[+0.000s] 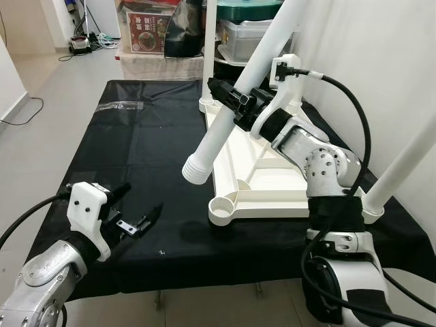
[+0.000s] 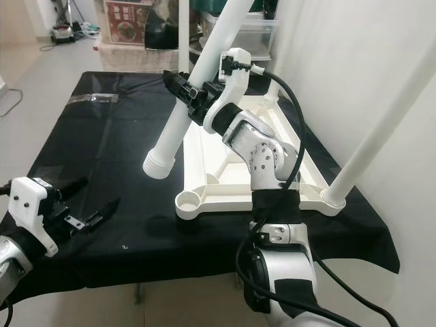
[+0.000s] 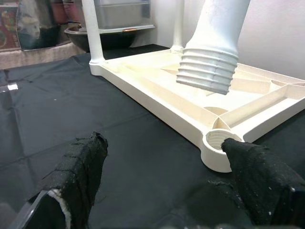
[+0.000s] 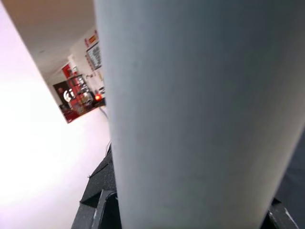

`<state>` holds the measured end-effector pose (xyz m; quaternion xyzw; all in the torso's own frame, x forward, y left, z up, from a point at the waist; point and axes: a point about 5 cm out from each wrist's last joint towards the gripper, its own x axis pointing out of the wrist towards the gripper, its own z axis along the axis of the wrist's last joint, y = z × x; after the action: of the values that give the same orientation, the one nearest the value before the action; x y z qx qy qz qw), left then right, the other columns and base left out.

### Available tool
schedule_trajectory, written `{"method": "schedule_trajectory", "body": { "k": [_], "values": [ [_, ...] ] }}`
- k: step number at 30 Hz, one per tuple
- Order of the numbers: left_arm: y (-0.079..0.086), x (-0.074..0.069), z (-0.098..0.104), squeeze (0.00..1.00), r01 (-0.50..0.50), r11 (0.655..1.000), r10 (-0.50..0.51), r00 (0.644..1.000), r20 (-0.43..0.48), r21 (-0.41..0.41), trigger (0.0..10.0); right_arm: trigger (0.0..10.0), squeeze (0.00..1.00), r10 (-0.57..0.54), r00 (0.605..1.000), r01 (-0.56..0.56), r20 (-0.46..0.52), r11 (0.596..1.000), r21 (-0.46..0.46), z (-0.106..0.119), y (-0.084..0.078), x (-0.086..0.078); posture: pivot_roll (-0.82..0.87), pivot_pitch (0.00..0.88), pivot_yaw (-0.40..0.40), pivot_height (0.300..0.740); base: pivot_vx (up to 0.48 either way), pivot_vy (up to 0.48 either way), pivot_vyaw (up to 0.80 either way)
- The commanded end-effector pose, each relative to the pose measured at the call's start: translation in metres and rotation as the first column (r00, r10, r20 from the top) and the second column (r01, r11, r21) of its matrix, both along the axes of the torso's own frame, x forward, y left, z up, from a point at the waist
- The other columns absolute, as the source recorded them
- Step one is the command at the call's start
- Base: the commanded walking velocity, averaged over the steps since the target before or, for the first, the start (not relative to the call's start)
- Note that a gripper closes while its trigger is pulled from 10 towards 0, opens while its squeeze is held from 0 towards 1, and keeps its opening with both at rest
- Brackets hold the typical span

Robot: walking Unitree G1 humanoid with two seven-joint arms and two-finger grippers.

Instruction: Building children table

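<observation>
The white table top (image 1: 272, 184) lies upside down on a table draped in black cloth (image 1: 136, 136). My right gripper (image 1: 234, 102) is shut on a loose white leg (image 1: 225, 122), holding it tilted. Its threaded end (image 1: 195, 170) hangs just above and to the left of the open corner socket (image 1: 223, 206). In the left wrist view the threaded end (image 3: 208, 71) hovers over the socket (image 3: 220, 143). Three other legs (image 1: 211, 41) (image 1: 402, 163) stand in their corners. My left gripper (image 1: 139, 199) is open over the cloth near the front edge, its fingers (image 3: 81, 167) holding nothing.
Plastic storage boxes (image 1: 245, 37) and a red-labelled box (image 1: 146, 30) stand beyond the table's far end. A white wall (image 1: 381, 54) runs close along the right. Grey floor (image 1: 48, 88) with cables lies to the left.
</observation>
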<state>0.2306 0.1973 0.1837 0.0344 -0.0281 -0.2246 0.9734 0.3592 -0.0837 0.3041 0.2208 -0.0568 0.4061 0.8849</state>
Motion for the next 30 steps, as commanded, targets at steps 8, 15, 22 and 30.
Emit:
{"method": "schedule_trajectory", "body": {
  "k": [8,15,22,30],
  "values": [
    [-0.014,0.016,0.008,0.00,0.143,0.989,-0.144,0.989,0.024,0.028,10.0,10.0,0.00,0.233,0.965,-0.233,0.121,0.972,-0.016,0.010,0.035,-0.026,0.07,0.000,-0.049,0.740,0.000,0.000,0.00],
    [-0.021,0.029,0.014,0.00,0.178,0.984,-0.178,0.983,0.050,0.007,10.0,10.0,0.00,0.335,0.930,-0.330,0.153,0.942,-0.056,0.004,0.050,-0.042,0.05,0.000,-0.037,0.740,0.000,0.000,0.00],
    [-0.028,0.035,0.012,0.00,0.197,0.980,-0.198,0.979,0.049,0.021,10.0,10.0,0.00,0.356,0.923,-0.348,0.148,0.934,-0.078,-0.002,0.056,-0.046,0.05,0.000,-0.036,0.740,0.000,0.000,0.00],
    [-0.029,0.032,0.001,0.00,0.216,0.974,-0.218,0.976,0.024,0.063,0.0,10.0,0.00,0.355,0.923,-0.344,0.147,0.934,-0.094,-0.005,0.058,-0.048,0.05,0.000,-0.038,0.740,0.000,0.000,0.00]
  ]
}}
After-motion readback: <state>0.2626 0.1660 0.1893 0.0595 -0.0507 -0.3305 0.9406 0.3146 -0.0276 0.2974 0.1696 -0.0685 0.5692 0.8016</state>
